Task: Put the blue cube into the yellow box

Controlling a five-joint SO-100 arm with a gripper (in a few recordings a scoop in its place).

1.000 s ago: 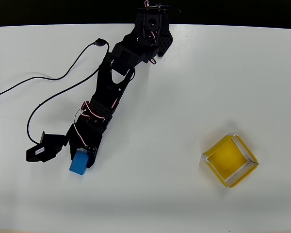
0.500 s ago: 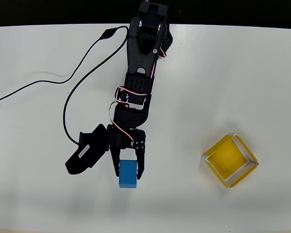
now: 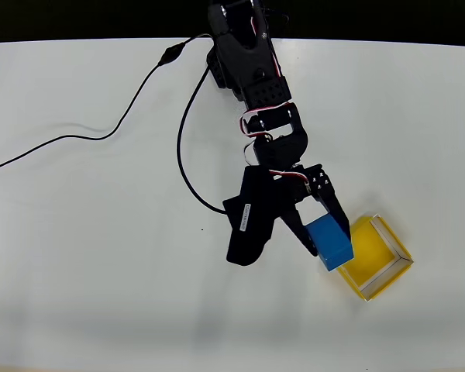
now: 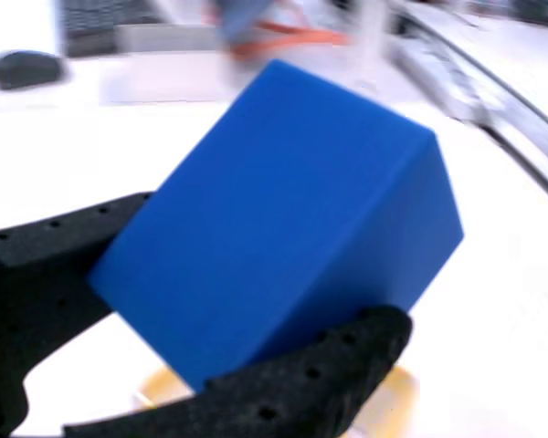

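Note:
The blue cube (image 3: 329,242) is held off the table between the black fingers of my gripper (image 3: 325,236), which is shut on it. It hangs over the left corner of the yellow box (image 3: 370,256), a shallow yellow tray with pale rims at the right of the overhead view. In the wrist view the blue cube (image 4: 283,219) looms large and tilted, clamped between two black perforated fingers (image 4: 292,383), with a bit of the yellow box (image 4: 164,388) showing beneath it.
The black arm (image 3: 256,85) reaches from the far table edge down to the right. A black cable (image 3: 101,136) loops across the white table on the left. The tabletop's far edge meets a dark band.
The arm has swung to the right, carrying the blue cube from the lower left of the table to the left corner of the yellow box. The gripper stays shut on it.

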